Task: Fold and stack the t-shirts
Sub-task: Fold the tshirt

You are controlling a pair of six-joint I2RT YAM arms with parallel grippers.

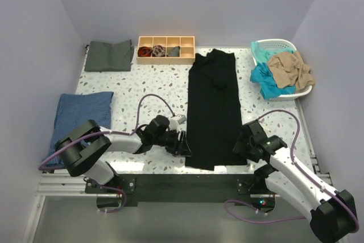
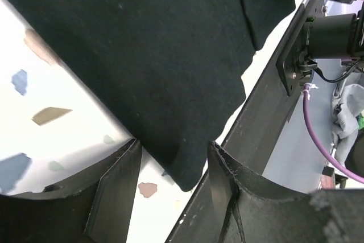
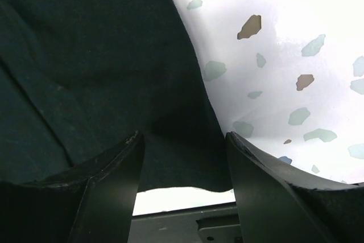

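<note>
both open, left gripper (image 2: 173,146) and right gripper (image 3: 183,138) straddled the 6 o'clock hem of the black t-shirt (image 1: 215,106), needing even, simultaneous pinches.

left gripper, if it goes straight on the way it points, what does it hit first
Most likely the black t-shirt: its near corner lies between the open jaws of the left gripper, right in its line. Whether it would touch the table first is unclear.
</note>
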